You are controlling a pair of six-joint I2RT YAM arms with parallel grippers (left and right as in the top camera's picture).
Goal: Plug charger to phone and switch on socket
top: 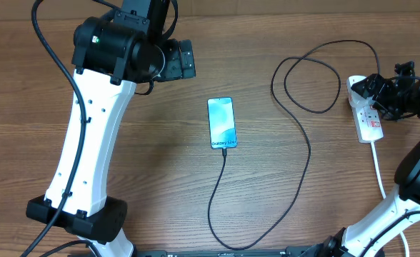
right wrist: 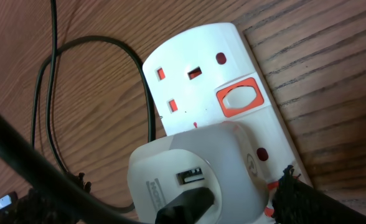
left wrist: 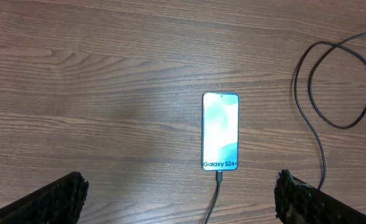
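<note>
Overhead, slim rect. phone (top: pixel 221 123), thin blk charger (top: pixel 309 151) looped, white oblong socket (top: pixel 369 123)

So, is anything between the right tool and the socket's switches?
Nothing visible covers the upper switch on the socket. The white adapter plugged in below crowds the lower switch, mostly hidden beside it. The open right tool hovers over that end.

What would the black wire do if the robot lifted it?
It would probably droop: the charger cable lies in loose loops on the table, so it looks floppy. It is thin, so likely light. Its tip sits in the phone, so lifting it might tug the phone along.
</note>
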